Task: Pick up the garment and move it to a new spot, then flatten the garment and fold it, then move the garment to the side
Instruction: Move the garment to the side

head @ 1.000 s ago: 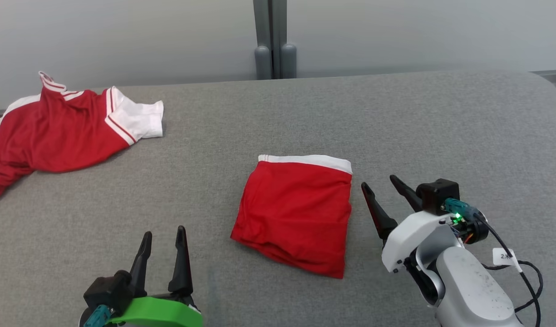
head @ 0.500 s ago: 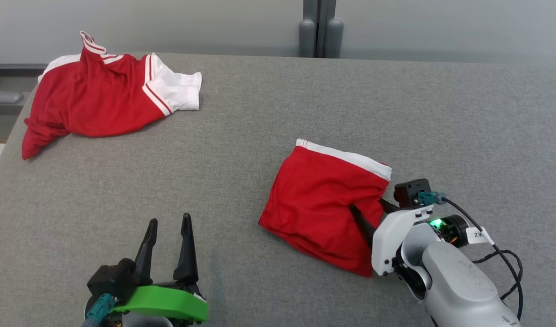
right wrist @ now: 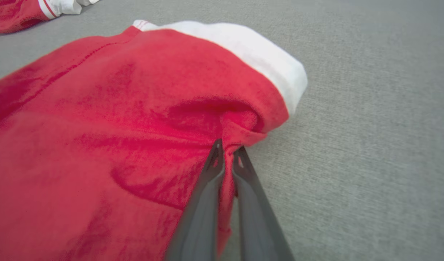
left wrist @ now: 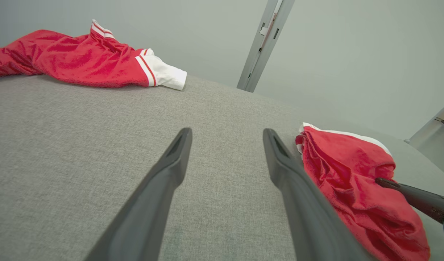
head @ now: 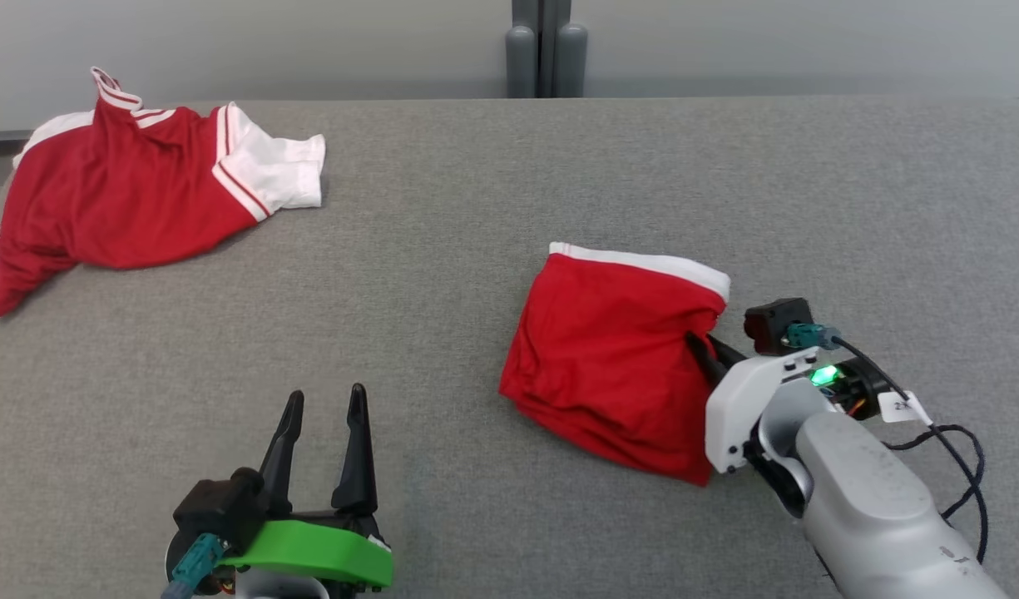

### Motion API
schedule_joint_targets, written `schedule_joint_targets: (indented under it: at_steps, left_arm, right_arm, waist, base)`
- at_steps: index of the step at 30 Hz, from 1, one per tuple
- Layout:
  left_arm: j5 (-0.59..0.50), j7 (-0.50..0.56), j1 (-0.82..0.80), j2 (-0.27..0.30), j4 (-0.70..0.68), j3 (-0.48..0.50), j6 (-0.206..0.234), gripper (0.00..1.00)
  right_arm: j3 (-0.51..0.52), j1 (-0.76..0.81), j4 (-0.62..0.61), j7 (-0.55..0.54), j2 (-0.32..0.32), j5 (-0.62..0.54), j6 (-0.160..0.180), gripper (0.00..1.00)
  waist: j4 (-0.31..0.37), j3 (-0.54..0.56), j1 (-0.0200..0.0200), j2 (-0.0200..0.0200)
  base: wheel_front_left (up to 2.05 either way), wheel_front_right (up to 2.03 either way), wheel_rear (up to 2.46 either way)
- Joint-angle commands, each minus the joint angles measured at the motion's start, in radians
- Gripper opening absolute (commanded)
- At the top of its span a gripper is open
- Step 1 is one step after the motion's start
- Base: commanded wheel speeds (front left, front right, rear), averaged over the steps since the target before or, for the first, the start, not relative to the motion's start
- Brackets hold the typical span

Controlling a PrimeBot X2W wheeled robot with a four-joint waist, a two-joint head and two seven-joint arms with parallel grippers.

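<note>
My right gripper point(right wrist: 227, 152) is pressed together, pinching the red edge of the folded garment point(head: 617, 358) just under its white band. The garment spreads from my fingers toward 9 o'clock and lies at 4 o'clock on the grey worktop point(head: 476, 208). I think it now needs moving aside, so I should lift just a little and go slowly, or the fold may fall open. My left gripper point(head: 324, 403) is spread wide at 7 o'clock. The right wrist view shows the pinch close up; the head view shows the whole fold and a red shirt point(head: 126, 200) at 10 o'clock.
</note>
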State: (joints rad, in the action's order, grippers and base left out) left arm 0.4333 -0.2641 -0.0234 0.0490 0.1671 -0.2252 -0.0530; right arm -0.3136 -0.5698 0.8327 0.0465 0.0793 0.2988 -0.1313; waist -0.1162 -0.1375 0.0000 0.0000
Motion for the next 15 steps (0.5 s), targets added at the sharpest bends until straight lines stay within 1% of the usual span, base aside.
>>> schedule_joint_targets:
  at_steps: [1, 10, 15]
  left_arm:
    - [-0.007, 0.000, -0.021, 0.003, -0.008, 0.000, -0.005, 1.00]
    - [-0.044, 0.000, -0.062, 0.003, -0.035, -0.032, -0.020, 1.00]
    - [-0.068, 0.000, -0.099, 0.003, -0.039, -0.050, -0.028, 1.00]
  right_arm:
    - [0.009, -0.011, -0.007, 0.006, 0.026, -0.013, 0.001, 0.00]
    - [0.096, -0.012, -0.111, -0.028, 0.164, -0.051, 0.001, 0.00]
    - [0.161, -0.003, -0.169, -0.052, 0.212, -0.064, 0.001, 0.00]
  waist:
    - [0.053, -0.006, 0.0000, 0.0000]
    - [0.210, -0.064, 0.0000, 0.0000]
    - [0.264, -0.121, 0.0000, 0.0000]
  base:
    - [0.00, 0.00, 0.00]
    - [0.00, 0.00, 0.00]
    - [0.00, 0.00, 0.00]
